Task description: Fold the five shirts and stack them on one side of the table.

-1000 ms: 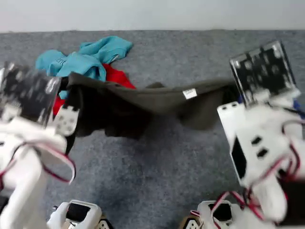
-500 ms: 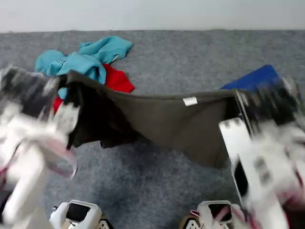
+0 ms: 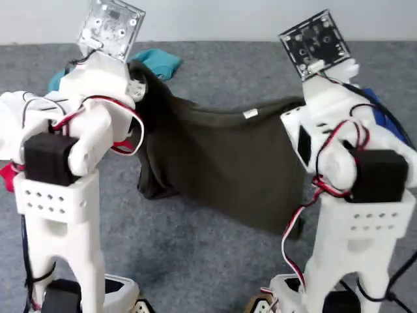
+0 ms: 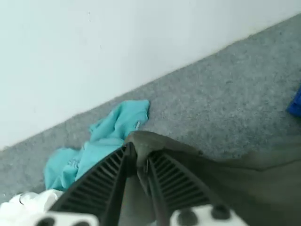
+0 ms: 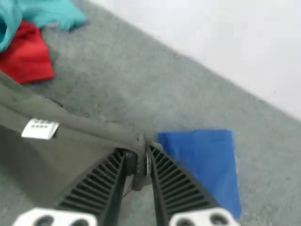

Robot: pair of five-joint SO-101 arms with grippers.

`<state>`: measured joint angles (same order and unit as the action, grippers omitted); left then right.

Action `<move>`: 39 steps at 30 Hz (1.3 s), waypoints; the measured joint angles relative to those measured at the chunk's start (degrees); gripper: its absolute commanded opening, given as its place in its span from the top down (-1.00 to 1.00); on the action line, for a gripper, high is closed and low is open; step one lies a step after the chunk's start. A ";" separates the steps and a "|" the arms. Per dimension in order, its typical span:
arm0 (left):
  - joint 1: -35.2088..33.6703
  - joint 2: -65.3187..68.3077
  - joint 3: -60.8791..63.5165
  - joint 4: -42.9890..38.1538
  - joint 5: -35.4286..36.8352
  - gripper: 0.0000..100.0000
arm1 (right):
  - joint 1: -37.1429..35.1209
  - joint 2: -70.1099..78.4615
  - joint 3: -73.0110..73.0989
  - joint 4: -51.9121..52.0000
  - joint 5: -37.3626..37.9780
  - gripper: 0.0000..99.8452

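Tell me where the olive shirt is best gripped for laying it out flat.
Grip the olive shirt at its top edge, one corner each side of the white label, from above. The left hand and right hand pinch it there now, and it hangs spread between them, its body trailing toward the table.

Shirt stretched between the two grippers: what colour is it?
Dark olive-green shirt, with a small white label; clearest in the high view.

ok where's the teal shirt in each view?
High view: teal shirt at the far edge, partly behind the left arm.
Left wrist view: past the left hand, near the wall.
Right wrist view: beyond the right hand, beside the red shirt.
Landmark: olive shirt, in all three.
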<state>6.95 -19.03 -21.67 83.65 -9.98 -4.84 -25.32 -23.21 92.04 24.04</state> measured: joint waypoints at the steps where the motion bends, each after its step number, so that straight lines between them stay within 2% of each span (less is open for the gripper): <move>1: 0.00 -0.44 -1.23 0.53 0.00 0.96 | 0.09 -0.26 -0.62 -0.62 0.00 0.98; 9: 0.00 -9.05 -17.32 8.53 0.00 0.96 | -0.18 -10.55 -3.25 -2.29 0.00 0.98; 16: 0.00 -16.88 -27.08 10.64 0.00 0.96 | -0.26 -23.74 -3.87 -2.29 0.00 0.98; 20: 0.00 -18.55 -27.69 10.99 0.00 0.96 | 0.44 -26.73 -4.40 -2.29 -0.09 0.98; 27: 0.00 -18.81 -27.69 11.69 0.00 0.96 | 7.82 -28.04 -4.40 -2.29 -1.76 0.98; 39: 0.00 -19.69 -30.86 11.69 0.00 0.96 | 8.09 -30.42 -4.40 -2.29 -2.29 0.98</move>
<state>6.95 -38.73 -52.53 95.34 -9.98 3.25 -55.74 -27.60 89.76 21.76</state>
